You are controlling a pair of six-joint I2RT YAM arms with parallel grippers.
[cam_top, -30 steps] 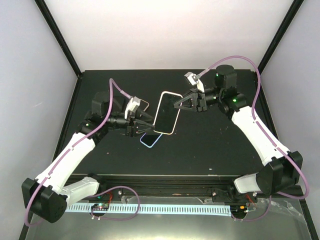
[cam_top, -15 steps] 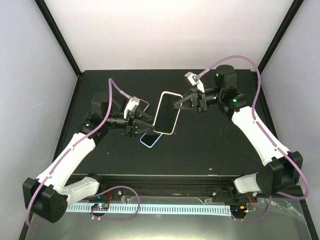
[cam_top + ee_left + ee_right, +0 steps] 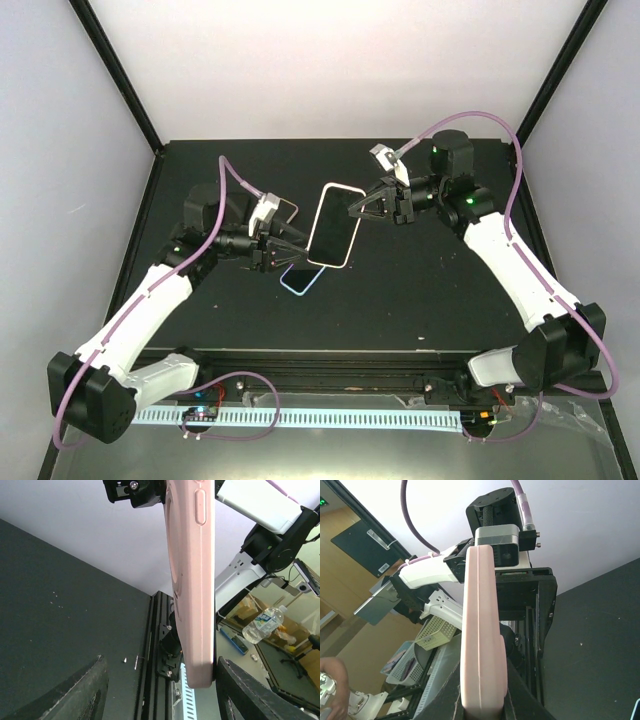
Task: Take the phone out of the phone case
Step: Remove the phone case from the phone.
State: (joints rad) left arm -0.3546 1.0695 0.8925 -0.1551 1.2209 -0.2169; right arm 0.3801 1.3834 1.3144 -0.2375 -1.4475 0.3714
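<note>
Top view, we find the phone [image 3: 334, 226] inside its phone case [image 3: 345, 187] aloft over the desk [image 3: 420, 290], right tool [image 3: 358, 210] clamped on one edge, left tool [image 3: 300, 245] parted around the other, unchanged from a second ago, left wrist view, pink case between spread fingers [image 3: 85, 690], right wrist view, case edge pinched.

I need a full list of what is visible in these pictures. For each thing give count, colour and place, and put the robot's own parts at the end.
phone: one, dark screen, held in the air above the table, inside the case
phone case: one, pink, around the phone
blue-rimmed flat item: one, dark, lying on the table under the held phone
tan-rimmed flat item: one, dark, behind the left wrist, partly hidden
table: one, black
slotted strip: one, white, along the near edge
cables: two, purple, one on each arm
arms: two, white and black
left fingers: open, either side of the case
right fingers: shut on the case's edge
</note>
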